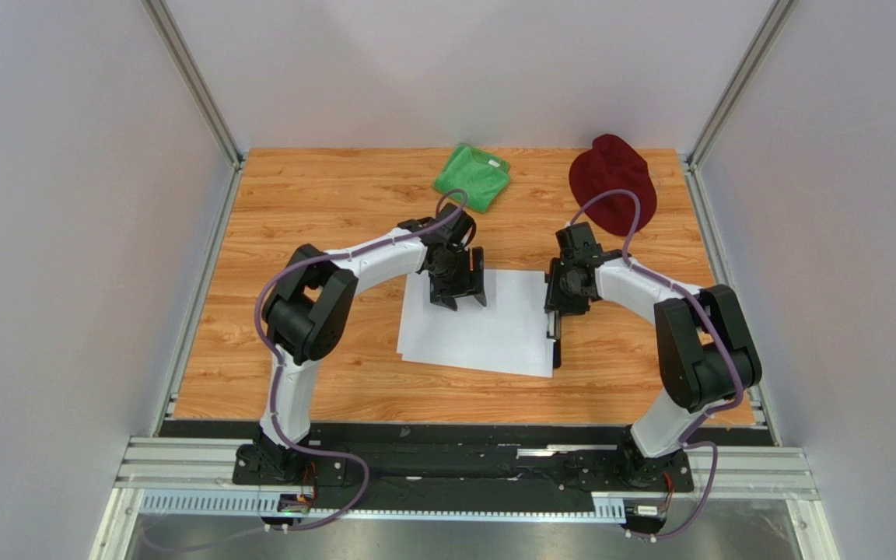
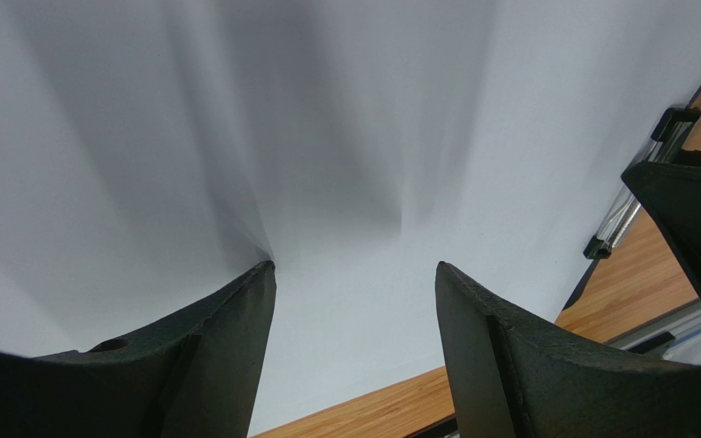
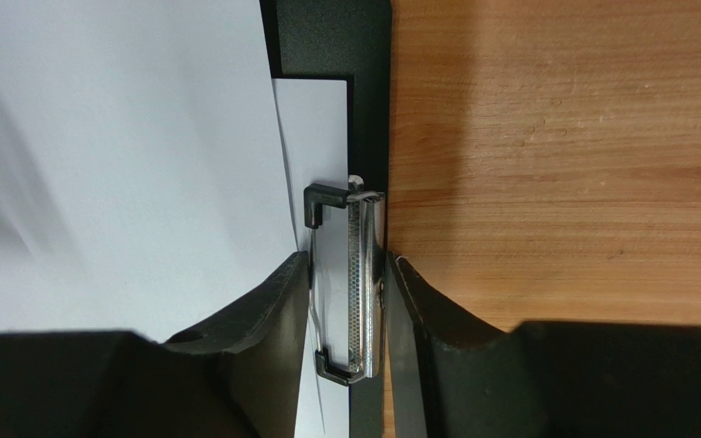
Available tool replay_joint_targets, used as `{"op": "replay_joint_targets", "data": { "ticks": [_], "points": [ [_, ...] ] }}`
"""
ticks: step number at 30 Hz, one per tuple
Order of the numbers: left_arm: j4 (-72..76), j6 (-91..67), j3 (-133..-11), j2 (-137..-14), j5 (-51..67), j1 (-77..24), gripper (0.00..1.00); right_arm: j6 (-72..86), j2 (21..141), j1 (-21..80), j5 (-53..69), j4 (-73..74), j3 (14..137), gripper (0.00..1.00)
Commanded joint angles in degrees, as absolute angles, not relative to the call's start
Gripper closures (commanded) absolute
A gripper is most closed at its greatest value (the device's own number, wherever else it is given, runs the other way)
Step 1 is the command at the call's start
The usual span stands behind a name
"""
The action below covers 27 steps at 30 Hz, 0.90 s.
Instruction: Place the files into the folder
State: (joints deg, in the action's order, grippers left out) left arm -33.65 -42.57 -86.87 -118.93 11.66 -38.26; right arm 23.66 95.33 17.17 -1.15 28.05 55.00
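From above, we see the files (image 1: pixel 482 324) stacked loosely on the folder (image 1: pixel 554 348) in the middle of the table (image 1: pixel 324 222). The left gripper (image 1: pixel 456 292) is over their far edge and the right gripper (image 1: pixel 557 306) is at the folder's right edge. The left wrist view shows that gripper (image 2: pixel 354 274) spread, its tips just at the paper. We judge the sheets thin, light and slippery, best steadied flat. In the right wrist view, the jaws straddle the silver clip (image 3: pixel 363 237), not yet closed on it. It is stiff and probably springy, so squeeze it squarely.
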Motion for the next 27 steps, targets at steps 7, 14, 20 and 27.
{"op": "replay_joint_targets", "data": {
  "ticks": [7,14,20,27],
  "points": [
    [-31.0,-45.3,-82.7,-117.8,11.2,-38.8,0.27,23.1,99.0,19.9,-5.8,28.0,54.7,0.49],
    [-29.5,-47.5,-80.2,-116.1,11.2,-39.5,0.27,23.7,100.4,21.1,-7.8,27.7,54.6,0.83],
    [-30.0,-47.9,-81.9,-111.8,12.7,-40.3,0.27,22.9,99.1,21.1,-8.8,26.9,54.7,0.9],
    [-36.2,-49.4,-91.8,-117.1,9.3,-40.3,0.24,22.6,98.6,21.0,-7.0,26.7,55.0,0.99]
  ]
}}
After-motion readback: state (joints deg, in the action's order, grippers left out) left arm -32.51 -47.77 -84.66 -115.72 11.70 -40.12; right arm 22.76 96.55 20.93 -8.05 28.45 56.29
